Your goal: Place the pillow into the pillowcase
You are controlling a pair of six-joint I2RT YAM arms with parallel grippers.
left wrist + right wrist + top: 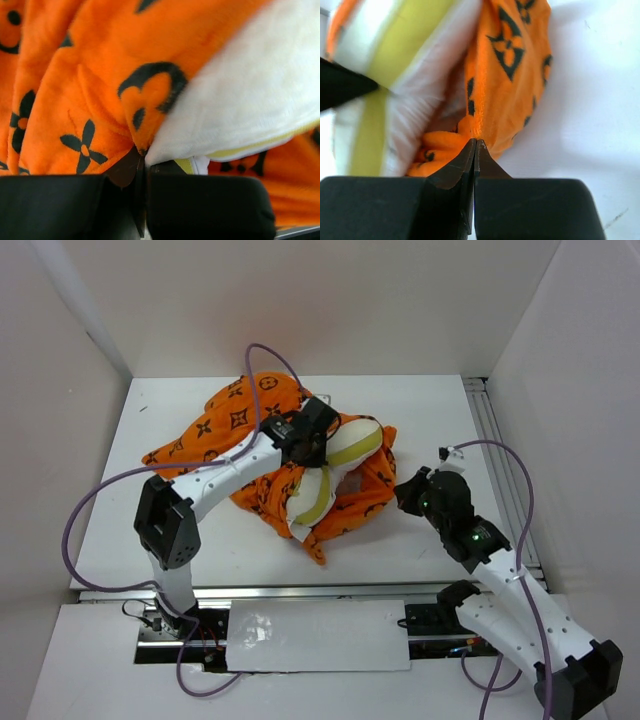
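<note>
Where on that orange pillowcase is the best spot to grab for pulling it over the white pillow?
Probably the pillowcase rim raised well above the table at the right of the pillow, approached from the right, where the right gripper sits. There the cloth folds into a thin ridge that is easy to pinch, clear of the plump pillow bulging out above it.

White table (420, 405) enclosed by plain white walls (400, 300).
</note>
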